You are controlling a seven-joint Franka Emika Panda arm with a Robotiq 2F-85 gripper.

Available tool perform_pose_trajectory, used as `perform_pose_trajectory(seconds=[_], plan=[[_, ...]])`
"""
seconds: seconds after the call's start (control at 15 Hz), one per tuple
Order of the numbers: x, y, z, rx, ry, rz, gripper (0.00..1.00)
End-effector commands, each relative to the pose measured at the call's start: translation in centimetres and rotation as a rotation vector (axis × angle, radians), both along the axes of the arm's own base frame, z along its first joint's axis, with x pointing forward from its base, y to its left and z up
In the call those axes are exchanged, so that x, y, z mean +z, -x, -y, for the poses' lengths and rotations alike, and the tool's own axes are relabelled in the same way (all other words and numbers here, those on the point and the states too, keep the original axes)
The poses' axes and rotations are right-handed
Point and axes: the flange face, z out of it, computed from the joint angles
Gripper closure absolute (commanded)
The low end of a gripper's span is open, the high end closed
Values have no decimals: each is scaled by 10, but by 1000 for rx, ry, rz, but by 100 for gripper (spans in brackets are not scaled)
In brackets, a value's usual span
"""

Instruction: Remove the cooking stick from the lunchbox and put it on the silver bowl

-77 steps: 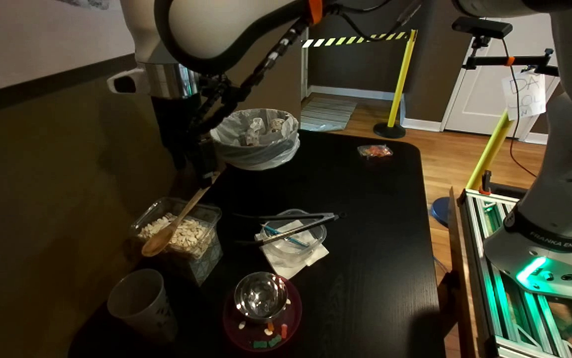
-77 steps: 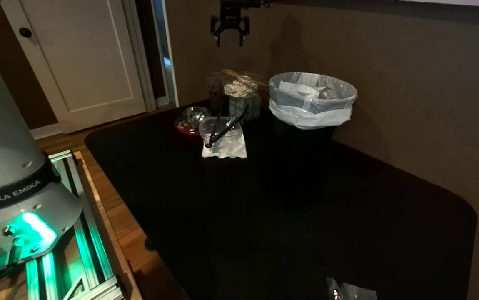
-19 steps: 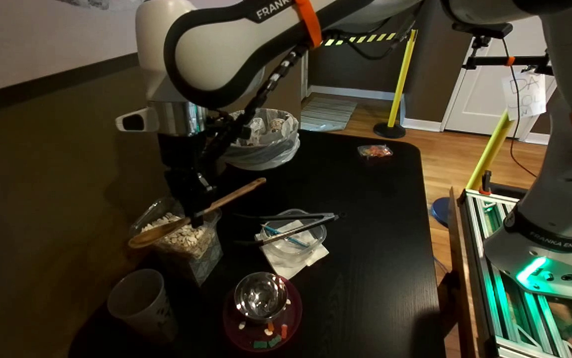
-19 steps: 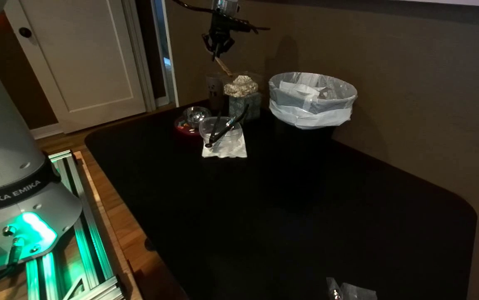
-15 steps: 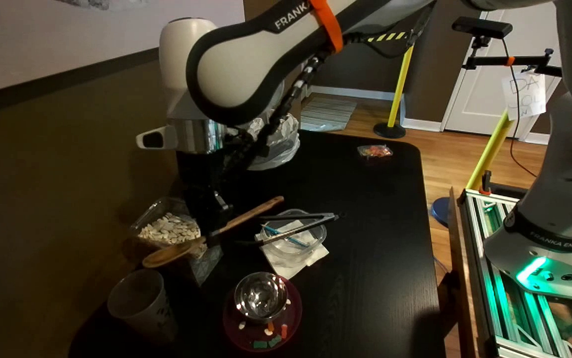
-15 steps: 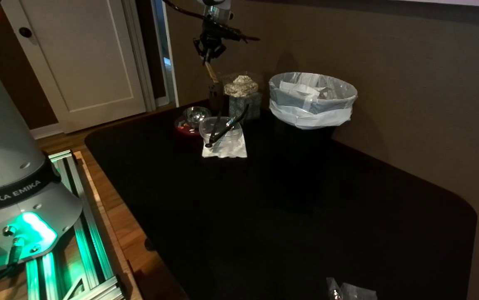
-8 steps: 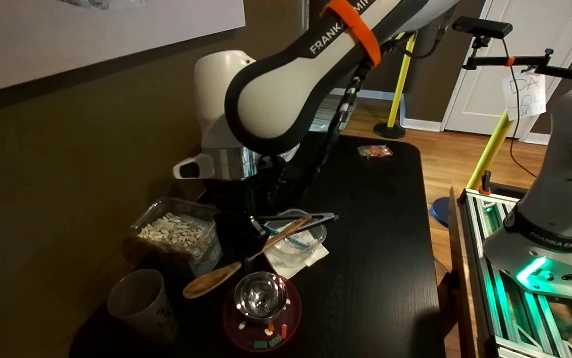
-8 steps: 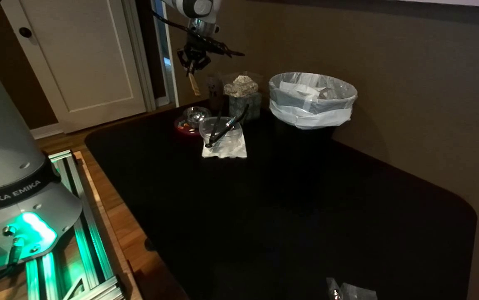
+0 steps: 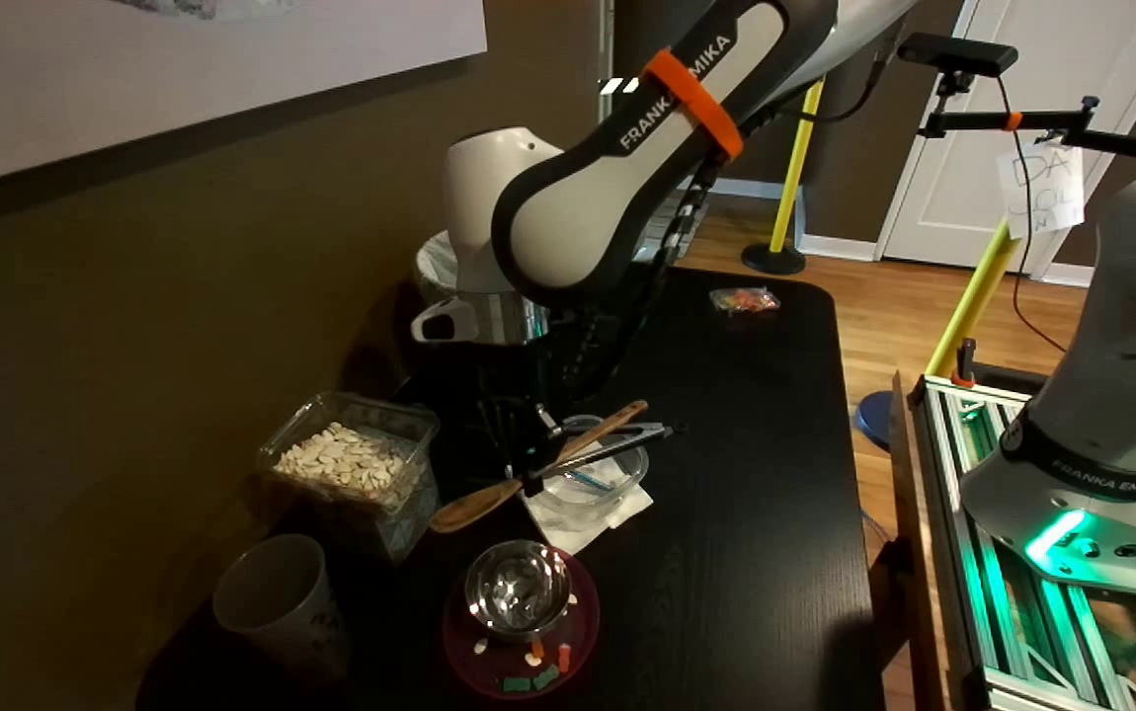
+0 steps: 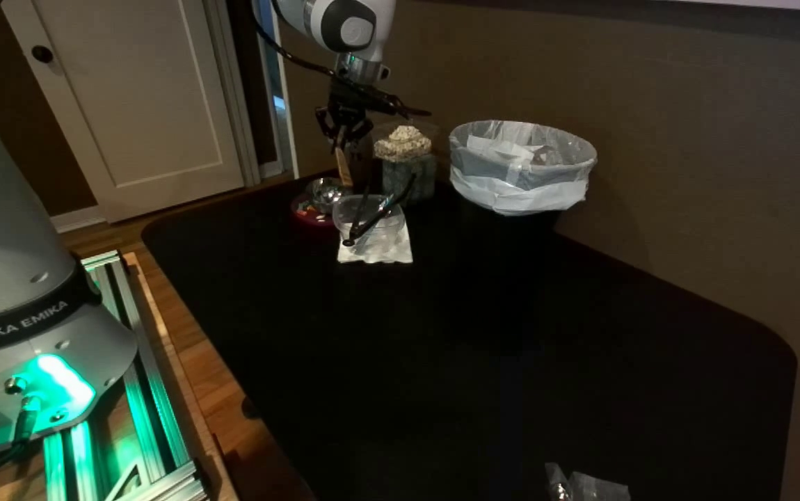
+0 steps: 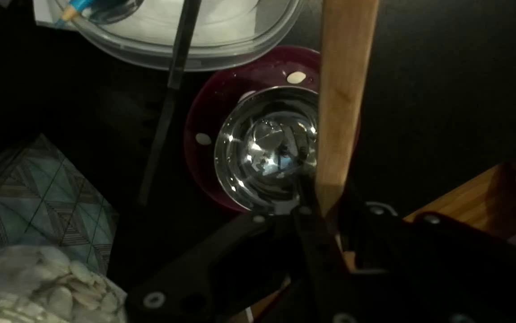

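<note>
- Brown wooden spoon [image 9: 469,508]: outside the lunchbox [image 9: 410,427], held at a slant in the claw [image 10: 339,144]; in an exterior view its oval end shows between the lunchbox and the silver bowl [image 9: 519,592], and its handle crosses in front of the tongs [image 9: 627,445].
- Claw: closed on the wooden spoon's handle, its jaws standing at both sides of the wood.
- Silver bowl: upright on a maroon plate [image 11: 206,107]; in the wrist view the handle hides part of it, though whether the two touch I cannot tell.
- Maroon plate: green and orange candy-like pieces [image 9: 545,675] and pale seeds [image 11: 203,139] lie around the bowl.
- Lunchbox: clear plastic, holding beige seeds [image 9: 341,459], a geometric-patterned box [image 11: 56,197] showing beneath.
- Tongs: lying across a clear plastic container [image 11: 222,56] that sits on a white napkin [image 10: 376,254]; a blue pencil-like stick [image 11: 78,6] shows there too.
- Translucent cup [image 9: 277,592]: upright on the black tabletop [image 9: 726,543], near the lunchbox.
- White-lined bin [image 10: 504,191]: beside the lunchbox in an exterior view, apart from it.
- Clear packet [image 9: 746,300]: lying near a tabletop corner.
</note>
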Motion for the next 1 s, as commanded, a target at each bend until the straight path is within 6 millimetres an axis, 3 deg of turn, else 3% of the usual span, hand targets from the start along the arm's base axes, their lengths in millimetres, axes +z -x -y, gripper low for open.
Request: perform_pose_trajectory(seconds=[0.0,0.07,0.13,0.33,0.4,0.93], plan=[[-18,7,2,-27,-46,-38,96],[-20,8,-1,-23,-63,-50,96],[-12,3,2,-23,-24,-35,84],[-18,5,-3,-23,-39,-51,84],[-19,6,-3,-23,-40,-51,96],[-65,2,-34,-67,-77,31,96]])
